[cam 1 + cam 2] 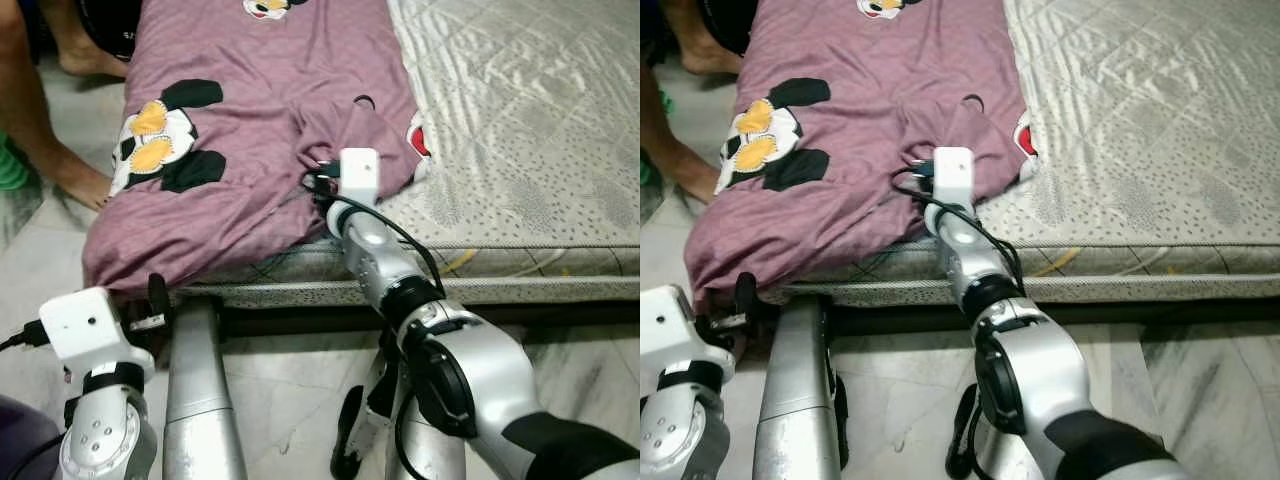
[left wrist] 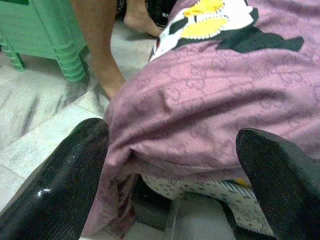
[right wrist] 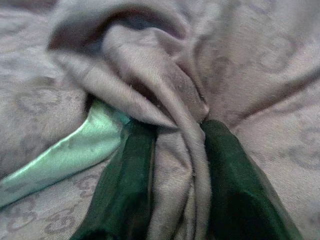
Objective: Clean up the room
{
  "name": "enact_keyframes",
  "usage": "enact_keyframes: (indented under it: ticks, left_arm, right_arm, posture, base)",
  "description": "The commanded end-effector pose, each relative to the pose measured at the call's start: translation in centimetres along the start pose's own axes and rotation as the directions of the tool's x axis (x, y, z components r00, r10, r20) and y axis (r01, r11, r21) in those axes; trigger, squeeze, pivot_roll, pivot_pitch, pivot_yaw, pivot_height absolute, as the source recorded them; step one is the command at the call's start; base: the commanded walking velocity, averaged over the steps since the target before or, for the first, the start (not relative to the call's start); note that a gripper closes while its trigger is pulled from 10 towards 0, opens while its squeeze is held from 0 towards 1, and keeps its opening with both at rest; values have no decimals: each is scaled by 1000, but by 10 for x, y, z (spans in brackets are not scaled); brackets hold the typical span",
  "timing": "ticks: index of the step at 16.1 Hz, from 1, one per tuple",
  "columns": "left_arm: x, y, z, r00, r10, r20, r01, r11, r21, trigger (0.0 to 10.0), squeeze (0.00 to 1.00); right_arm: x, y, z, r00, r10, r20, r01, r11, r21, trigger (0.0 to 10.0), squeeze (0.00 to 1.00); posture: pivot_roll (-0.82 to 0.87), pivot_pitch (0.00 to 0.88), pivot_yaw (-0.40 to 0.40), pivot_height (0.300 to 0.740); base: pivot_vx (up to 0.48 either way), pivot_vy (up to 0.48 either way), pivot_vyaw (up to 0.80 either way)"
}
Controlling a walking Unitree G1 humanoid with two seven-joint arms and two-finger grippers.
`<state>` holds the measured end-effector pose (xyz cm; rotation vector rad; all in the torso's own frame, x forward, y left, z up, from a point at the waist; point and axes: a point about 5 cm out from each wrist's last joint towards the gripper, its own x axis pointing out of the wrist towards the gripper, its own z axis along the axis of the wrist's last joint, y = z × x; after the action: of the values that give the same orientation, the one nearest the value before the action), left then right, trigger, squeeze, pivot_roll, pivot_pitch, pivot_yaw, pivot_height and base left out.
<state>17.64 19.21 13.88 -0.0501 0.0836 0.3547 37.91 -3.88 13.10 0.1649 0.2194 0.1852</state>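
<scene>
Right gripper [image 3: 172, 150] pinches a thin fold of the mauve blanket [image 1: 250, 130] lying on the mattress [image 1: 520, 130], left gripper [image 2: 172, 165] spread wide at its hanging corner; fold may slip out if pulled.

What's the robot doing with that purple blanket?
The robot stands at the side of a bed with a purple blanket spread over the mattress. Its right gripper is shut on a bunched fold of the blanket near the mattress edge. Its left gripper is open, low by the blanket's hanging corner, not gripping it. A person's legs are beside the bed, near a green stool.
</scene>
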Motion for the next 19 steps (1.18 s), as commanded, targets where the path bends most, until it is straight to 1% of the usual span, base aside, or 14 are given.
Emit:
enact_keyframes:
  ticks: [1, 4, 6, 7, 8, 9, 10, 11, 13, 14, 16, 17, 18, 19]
  left_arm:
    - [0, 2, -4, 1000, 19, -17, -19, 1000, 4, 10000, 0]
    - [9, 1, -6, 1000, 16, -10, -16, 1000, -12, 10000, 0]
    - [15, -4, -6, 1000, -4, -4, 4, 1000, -23, 10000, 0]
    - [17, -6, -7, 1000, -12, -5, 12, 1000, -25, 10000, 0]
    - [18, -6, -7, 1000, -15, -5, 15, 1000, -25, 10000, 0]
    - [20, -7, -7, 1000, -22, -4, 22, 999, -27, 10000, 0]
    - [24, -11, -8, 999, -42, -1, 42, 999, -32, 10000, 0]
    - [28, -13, -8, 999, -55, 1, 55, 998, -33, 10000, 0]
    - [36, -18, -8, 997, -81, 9, 81, 996, -38, 10000, 0]
    - [39, -21, -8, 996, -93, 9, 93, 995, -41, 10000, 0]
    - [42, -23, -9, 994, -105, 9, 105, 993, -44, 10000, 0]
    - [46, -26, -10, 993, -116, 9, 117, 992, -49, 10000, 0]
    - [50, -28, -10, 992, -125, 12, 126, 991, -53, 10000, 0]
    - [53, -30, -10, 991, -132, 15, 132, 989, -58, 10000, 0]
  right_arm:
    - [-5, -12, -25, 993, -62, -96, 68, 996, 60, 0, 0]
    - [-16, -58, -41, 968, -181, -176, 207, 968, 140, 0, 0]
    - [-37, -88, -45, 953, -244, -180, 268, 955, 126, 0, 0]
    - [-49, -97, -46, 948, -263, -181, 287, 950, 124, 0, 0]
    - [-53, -100, -47, 946, -270, -181, 293, 948, 120, 0, 0]
    - [-63, -105, -47, 945, -277, -172, 300, 946, 125, 0, 0]
    - [-86, -116, -51, 945, -292, -150, 311, 943, 122, 0, 0]
    - [-100, -120, -54, 946, -288, -151, 309, 940, 142, 0, 0]
    - [-121, -132, -58, 939, -310, -149, 327, 939, 106, 0, 0]
    - [-131, -140, -62, 929, -335, -158, 348, 935, 62, 9922, 0]
    - [-146, -147, -63, 912, -366, -186, 373, 928, 4, 10000, 0]
    - [-165, -158, -68, 879, -421, -222, 406, 907, -111, 10000, 1000]
    - [-179, -167, -70, 848, -472, -243, 442, 881, -169, 10000, 1000]
    - [-185, -175, -71, 832, -500, -240, 465, 865, -190, 10000, 1000]
  posture:
    - [217, 187, -108, 488]
    - [188, 159, -105, 488]
    - [160, 141, -94, 488]
    - [141, 131, -86, 488]
    - [133, 127, -82, 488]
    - [126, 122, -78, 488]
    - [98, 104, -64, 488]
    - [93, 102, -61, 488]
    - [62, 80, -38, 488]
    - [49, 71, -32, 488]
    - [38, 65, -27, 488]
    - [13, 48, -22, 488]
    - [-1, 40, -18, 488]
    - [-17, 29, -14, 488]
  base:
    - [0, 0, 0]
    - [0, 0, 0]
    - [0, 0, 0]
    - [0, 0, 0]
    - [0, 0, 0]
    - [0, 0, 0]
    - [0, 0, 0]
    - [0, 0, 0]
    - [0, 0, 0]
    - [0, 0, 0]
    - [0, 0, 0]
    - [0, 0, 0]
    - [0, 0, 0]
    - [0, 0, 0]
